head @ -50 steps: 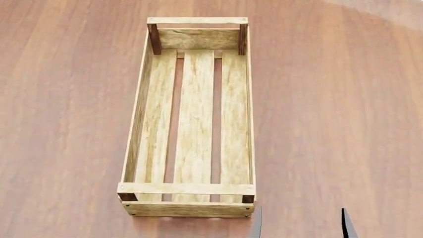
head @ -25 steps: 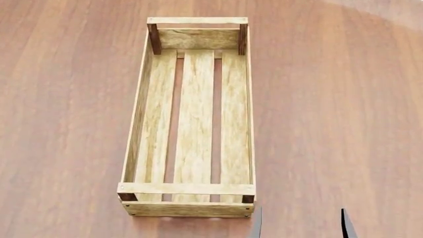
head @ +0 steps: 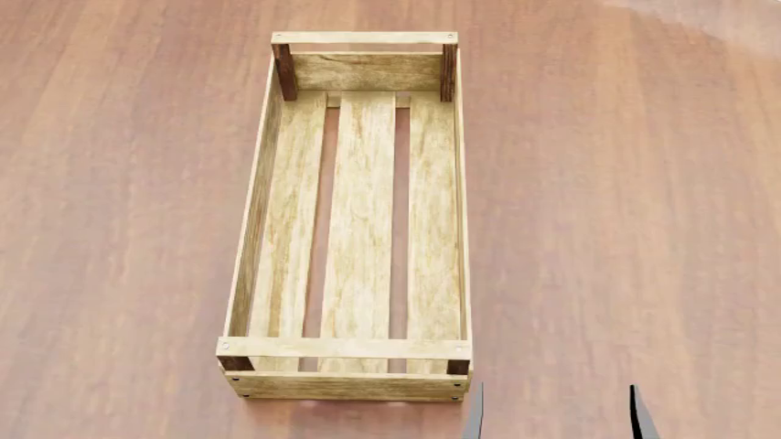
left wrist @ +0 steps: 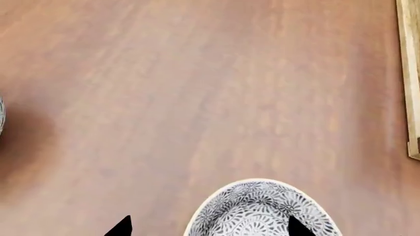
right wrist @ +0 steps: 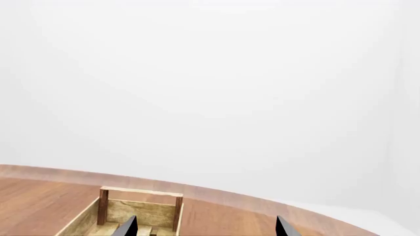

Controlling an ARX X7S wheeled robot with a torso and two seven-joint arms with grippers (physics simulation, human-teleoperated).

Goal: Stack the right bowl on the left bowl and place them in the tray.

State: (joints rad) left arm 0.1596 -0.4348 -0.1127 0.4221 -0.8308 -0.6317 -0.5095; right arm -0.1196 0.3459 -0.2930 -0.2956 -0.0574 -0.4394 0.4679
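Left gripper: only two dark tips showing, spread wide, grey patterned bowl cut off between them. Tray mid-table, pale slatted crate, dark corner posts, nothing inside. Right gripper: tips apart, gripping nothing, just beside tray's near corner.

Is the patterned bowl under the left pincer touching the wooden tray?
Apart. In the left wrist view the bowl sits on the table, with a bare stretch of table between it and the tray at the frame's edge.
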